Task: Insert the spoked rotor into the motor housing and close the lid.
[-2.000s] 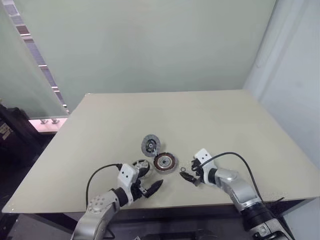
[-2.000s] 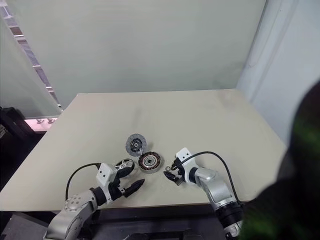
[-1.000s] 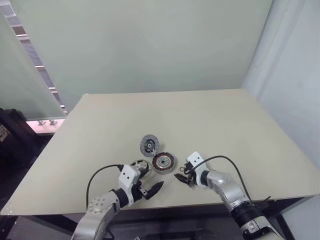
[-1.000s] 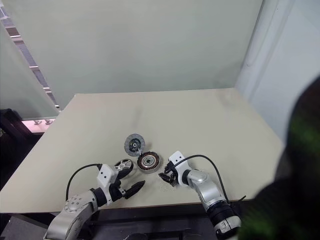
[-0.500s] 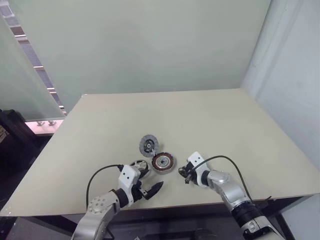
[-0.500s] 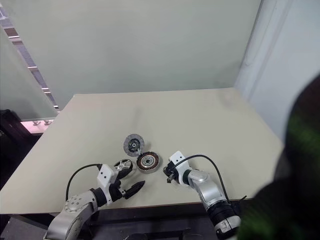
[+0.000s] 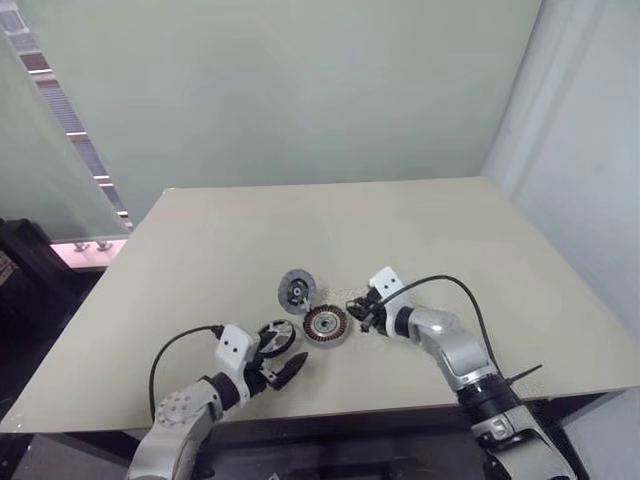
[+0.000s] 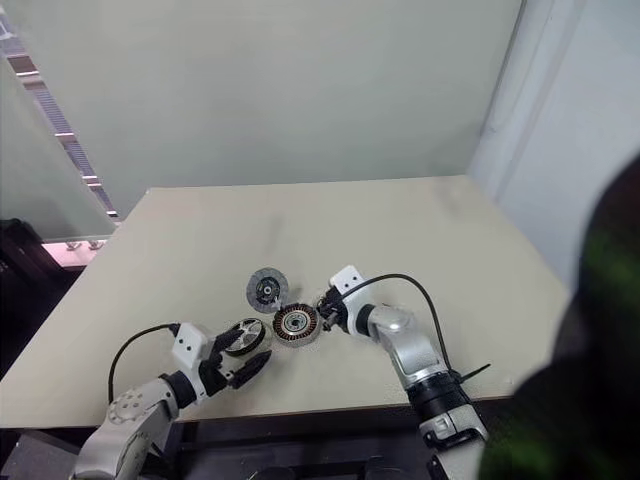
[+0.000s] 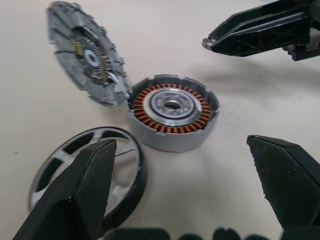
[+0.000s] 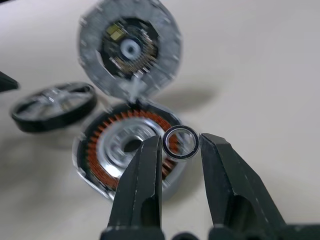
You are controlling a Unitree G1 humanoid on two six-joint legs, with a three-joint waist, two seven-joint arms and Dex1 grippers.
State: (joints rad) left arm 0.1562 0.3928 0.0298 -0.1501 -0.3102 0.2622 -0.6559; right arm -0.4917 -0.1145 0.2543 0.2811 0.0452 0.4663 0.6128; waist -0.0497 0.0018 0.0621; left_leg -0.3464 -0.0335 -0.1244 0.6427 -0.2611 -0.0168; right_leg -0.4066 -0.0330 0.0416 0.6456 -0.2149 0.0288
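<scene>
The motor housing [image 9: 172,112], a silver cup with copper windings, sits on the table near the front. Its silver-grey lid [image 9: 87,52] stands tilted up at its far rim. The spoked rotor [image 9: 87,165] lies flat beside the housing, on its left in the eye views, partly behind one finger of my left gripper [image 9: 180,150]. That gripper is open with nothing between its fingers. My right gripper [image 10: 180,141] hovers just above the housing's [image 10: 125,150] right rim, shut on a small metal ring [image 10: 181,128].
The beige table [image 7: 450,240] spreads wide behind and to the right of the parts, and its front edge runs close under both arms. Black cables loop off each wrist. A wall stands behind, with a glass partition at the left.
My right gripper closed on the small ring, lifted it off the table and carried it left to the housing. My left gripper shifted slightly left and stayed open.
</scene>
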